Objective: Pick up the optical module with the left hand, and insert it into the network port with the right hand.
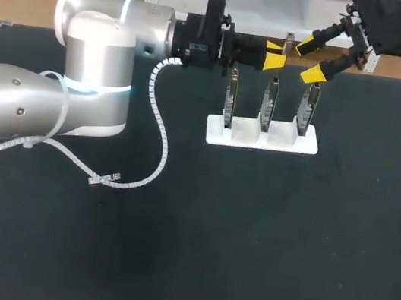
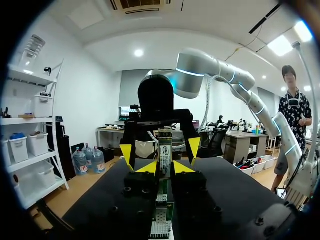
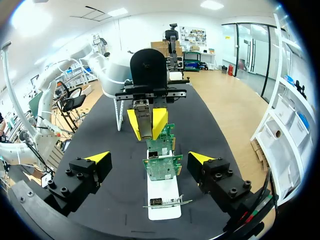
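Closest in, between the yellow tips of the left tool [image 2: 165, 168]: the optical module [image 2: 165, 148], clamped from both sides and standing upright, with the upper end clear above the fingers. Held low like that, probably, to leave bare metal for a second grasp.

Ahead of it and apart, facing it: the right tool [image 3: 149, 159], spread wide and grasping nothing, lined up with the module but not yet around it. Looks like the handover step, with the pickup done and the insertion not begun.

Below and between the two tools, on the black counter [image 1: 309, 237]: a white holder [image 3: 163, 207] with three slots in a row, one network card [image 3: 162, 168] standing on edge in each. Kept upright, most likely, to present a network port to a tool coming down from above. No telling the target port from here.

Farthest off, well behind the left tool and beside its arm: a small metallic piece at a spiral-wrapped cable [image 1: 107, 177].
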Controlling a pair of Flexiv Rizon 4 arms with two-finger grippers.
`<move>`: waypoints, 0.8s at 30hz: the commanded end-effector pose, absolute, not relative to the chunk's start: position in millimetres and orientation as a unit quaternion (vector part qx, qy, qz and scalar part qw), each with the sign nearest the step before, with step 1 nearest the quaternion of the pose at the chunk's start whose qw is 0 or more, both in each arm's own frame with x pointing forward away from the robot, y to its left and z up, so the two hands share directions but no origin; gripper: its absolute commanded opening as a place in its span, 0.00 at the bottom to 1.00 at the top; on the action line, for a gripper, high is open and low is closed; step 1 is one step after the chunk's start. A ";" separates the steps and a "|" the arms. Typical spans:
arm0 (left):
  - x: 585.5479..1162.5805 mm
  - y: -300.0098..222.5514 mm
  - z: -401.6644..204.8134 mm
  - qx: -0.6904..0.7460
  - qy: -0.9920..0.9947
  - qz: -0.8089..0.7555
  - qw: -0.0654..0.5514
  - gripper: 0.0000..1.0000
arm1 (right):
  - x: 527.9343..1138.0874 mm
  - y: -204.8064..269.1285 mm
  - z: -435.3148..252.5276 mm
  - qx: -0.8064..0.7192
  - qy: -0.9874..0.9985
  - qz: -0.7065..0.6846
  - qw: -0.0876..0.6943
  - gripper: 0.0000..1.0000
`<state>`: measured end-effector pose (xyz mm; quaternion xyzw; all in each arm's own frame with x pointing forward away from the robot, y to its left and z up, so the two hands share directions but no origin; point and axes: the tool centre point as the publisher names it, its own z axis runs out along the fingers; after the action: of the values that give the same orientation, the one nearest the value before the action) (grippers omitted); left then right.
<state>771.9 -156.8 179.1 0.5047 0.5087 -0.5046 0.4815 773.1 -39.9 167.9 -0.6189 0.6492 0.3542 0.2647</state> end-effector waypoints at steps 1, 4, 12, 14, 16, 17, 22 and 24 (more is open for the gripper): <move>775.5 -157.6 178.8 0.507 0.508 -0.506 0.477 0.00 | 771.6 -39.9 167.8 -0.619 0.650 0.353 0.266 1.00; 775.5 -157.6 178.9 0.508 0.509 -0.506 0.476 0.00 | 771.6 -39.9 167.8 -0.619 0.650 0.353 0.266 1.00; 774.5 -157.0 178.5 0.508 0.511 -0.506 0.474 0.00 | 771.6 -39.9 167.8 -0.619 0.650 0.353 0.266 1.00; 774.3 -157.0 178.0 0.507 0.510 -0.507 0.475 0.00 | 771.6 -39.9 167.8 -0.619 0.650 0.353 0.266 1.00; 774.3 -156.9 177.8 0.507 0.511 -0.507 0.474 0.00 | 771.6 -39.9 167.8 -0.619 0.650 0.353 0.266 1.00; 774.3 -156.7 177.8 0.508 0.512 -0.507 0.473 0.00 | 771.6 -39.9 167.8 -0.619 0.650 0.353 0.266 1.00; 774.6 -155.5 177.8 0.509 0.513 -0.505 0.472 0.00 | 771.6 -39.9 167.8 -0.619 0.650 0.353 0.266 1.00; 775.2 -156.3 177.2 0.508 0.514 -0.506 0.471 0.00 | 771.6 -39.9 167.8 -0.619 0.650 0.353 0.266 1.00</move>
<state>771.7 -155.2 177.1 0.5060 0.5138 -0.5047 0.4746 773.1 -39.9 167.9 -0.6189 0.6492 0.3542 0.2647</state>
